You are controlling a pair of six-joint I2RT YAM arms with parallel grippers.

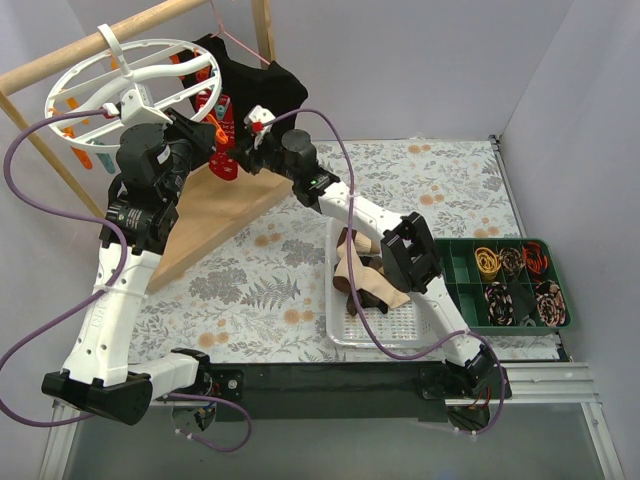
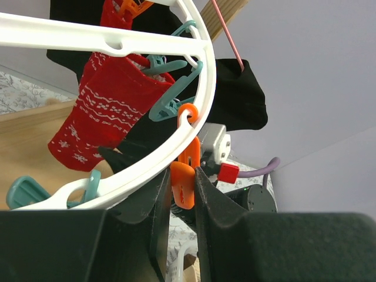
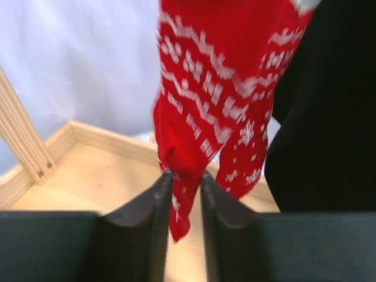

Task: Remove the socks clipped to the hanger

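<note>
Your right claw (image 3: 183,176) is pinching the red sock (image 3: 211,88) at its lower end, nearly shut, under the hanger (image 1: 70,100) in the frame's upper left; your left claw (image 2: 183,182) is squeezing an orange clip (image 2: 188,147); it is looking stiff and light, so be gripping hard plastic.

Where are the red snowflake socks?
Top view, upper left: the red socks hang from the white hanger, beside the black T-shirt, one pinched by the right gripper.

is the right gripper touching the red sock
Touching. The right wrist view shows the right gripper shut on the red sock, with fabric pinched between its jaws.
</note>
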